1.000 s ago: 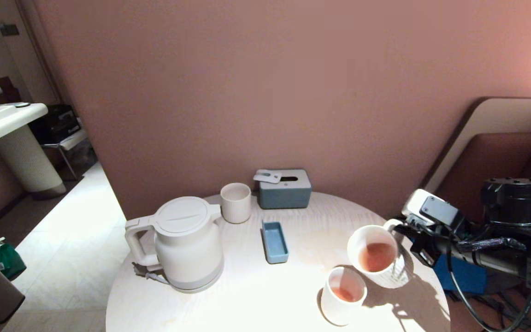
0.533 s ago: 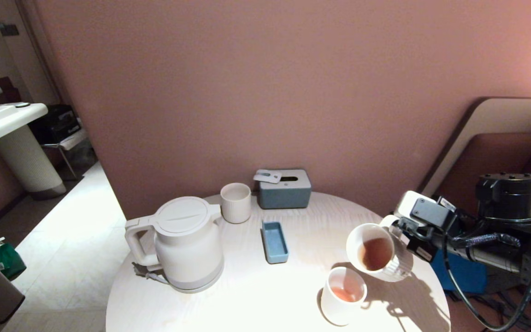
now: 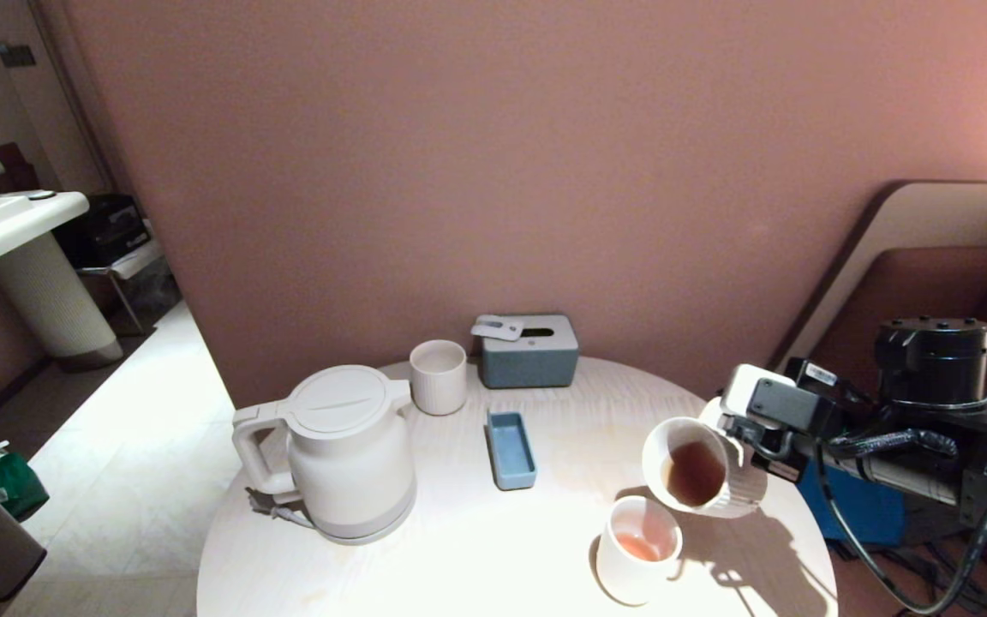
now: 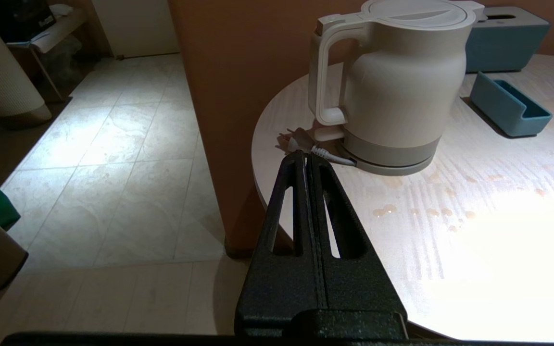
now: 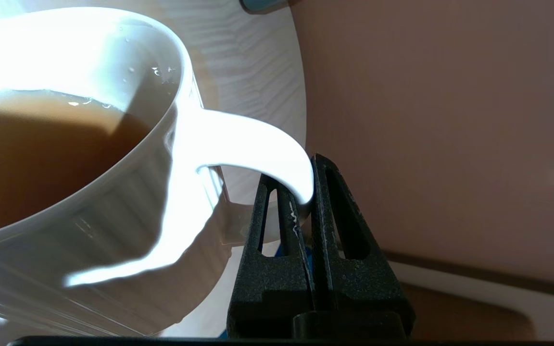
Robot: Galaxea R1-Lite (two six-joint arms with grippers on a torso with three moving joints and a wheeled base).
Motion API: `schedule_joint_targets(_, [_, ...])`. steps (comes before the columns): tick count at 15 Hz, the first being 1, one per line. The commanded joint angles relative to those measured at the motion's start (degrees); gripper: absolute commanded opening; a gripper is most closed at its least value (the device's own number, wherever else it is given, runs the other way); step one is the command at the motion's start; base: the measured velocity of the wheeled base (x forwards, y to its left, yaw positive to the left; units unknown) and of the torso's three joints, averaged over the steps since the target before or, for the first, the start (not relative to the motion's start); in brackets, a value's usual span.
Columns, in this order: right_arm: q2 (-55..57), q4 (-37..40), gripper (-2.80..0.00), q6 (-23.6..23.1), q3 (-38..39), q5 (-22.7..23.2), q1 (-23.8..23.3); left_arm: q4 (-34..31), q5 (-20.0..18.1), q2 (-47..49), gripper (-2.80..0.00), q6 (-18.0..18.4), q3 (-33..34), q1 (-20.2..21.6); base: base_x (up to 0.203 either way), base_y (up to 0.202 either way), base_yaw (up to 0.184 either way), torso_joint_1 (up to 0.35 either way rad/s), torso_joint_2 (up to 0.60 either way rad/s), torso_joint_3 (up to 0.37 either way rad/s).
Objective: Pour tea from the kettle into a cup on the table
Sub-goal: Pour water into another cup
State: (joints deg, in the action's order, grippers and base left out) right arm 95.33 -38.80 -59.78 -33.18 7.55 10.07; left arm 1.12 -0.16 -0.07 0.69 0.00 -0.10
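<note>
Black slotted tool [image 5: 306, 192], white-capped wrist.

Ribbed white tumbler [image 3: 438, 376], grey-blue tissue box [image 3: 530, 351], small blue tray [image 3: 511, 449], smooth white cup [image 3: 637, 549]

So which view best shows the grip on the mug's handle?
Right wrist view: the right gripper fingers pinch the mug handle. Head view shows the mug tilted, handle hidden. Left wrist view misses it.

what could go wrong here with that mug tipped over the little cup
1. The ribbed mug hangs only by its handle in the right pincer; it could swing or slip.
2. Its tea sits near the lowered rim, so a stream could miss the smooth cup and wet the table.
</note>
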Motion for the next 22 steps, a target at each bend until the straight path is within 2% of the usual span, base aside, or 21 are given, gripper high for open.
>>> schedule_joint_targets(1, [0.65, -0.31, -2.80, -2.41, -0.04, -0.48, 0.74, 0.02, -0.02, 0.07, -2.80, 0.01, 0.00, 0.01, 0.000, 0.000, 0.000, 0.000, 0.00, 0.000])
schedule_joint_targets(6, [0.82, -0.31, -2.80, -7.26, -1.79, -1.81, 1.86, 0.02, -0.02, 0.07, -2.80, 0.01, 0.00, 0.01, 0.000, 0.000, 0.000, 0.000, 0.00, 0.000])
schedule_joint_targets(14, [0.47, -0.22, -2.80, -11.23, -3.99, -4.12, 4.78, 0.02, -0.02, 0.07, -2.80, 0.01, 0.00, 0.01, 0.000, 0.000, 0.000, 0.000, 0.00, 0.000])
schedule_joint_targets(22, [-0.55, -0.22, -2.80, -17.82, -3.99, -5.65, 6.18, 0.02, -0.02, 0.07, -2.80, 0.01, 0.00, 0.01, 0.000, 0.000, 0.000, 0.000, 0.00, 0.000])
